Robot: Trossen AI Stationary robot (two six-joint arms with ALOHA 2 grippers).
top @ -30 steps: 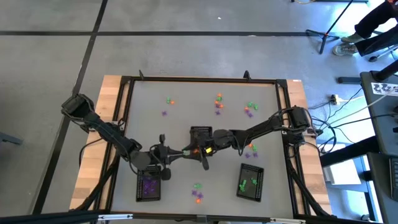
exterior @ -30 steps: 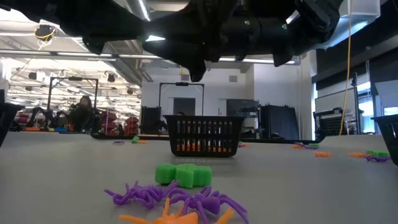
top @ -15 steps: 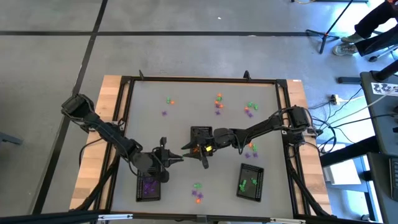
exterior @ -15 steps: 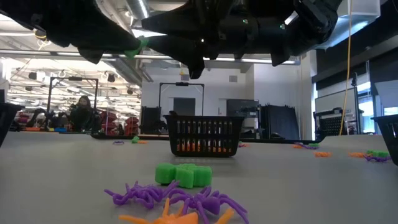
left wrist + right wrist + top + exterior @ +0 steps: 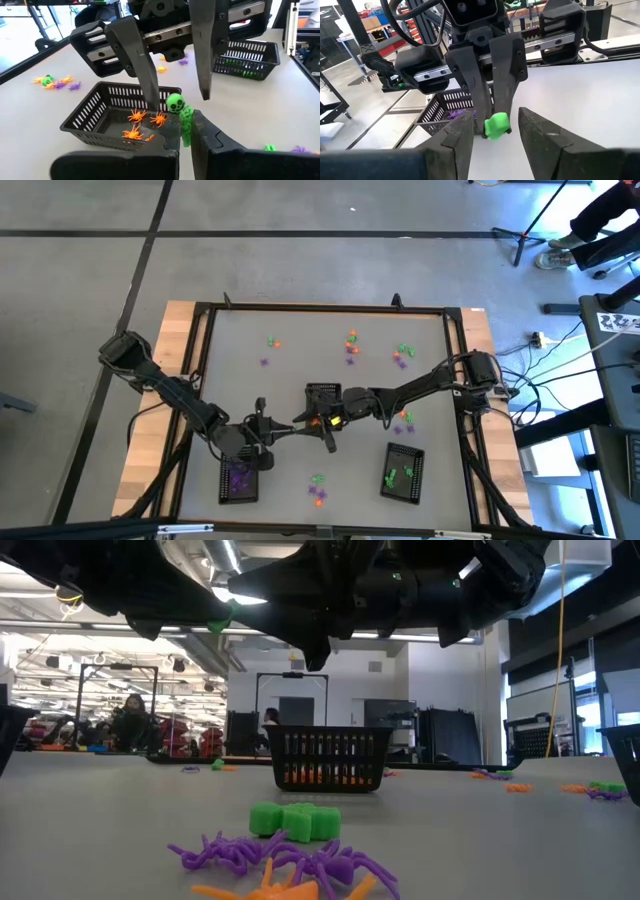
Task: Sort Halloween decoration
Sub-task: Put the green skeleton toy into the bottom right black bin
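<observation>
2 grippers meet: our left gripper (image 5: 186, 131) pinches the green skeleton (image 5: 181, 114), right gripper (image 5: 495, 131) open; a mistimed handover drops it.

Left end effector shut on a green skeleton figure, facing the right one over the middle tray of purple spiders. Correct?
Nearly. The left end effector is shut on the green skeleton figure, facing the right end effector, but the left wrist view shows the spiders in the middle tray are orange, not purple.
</observation>
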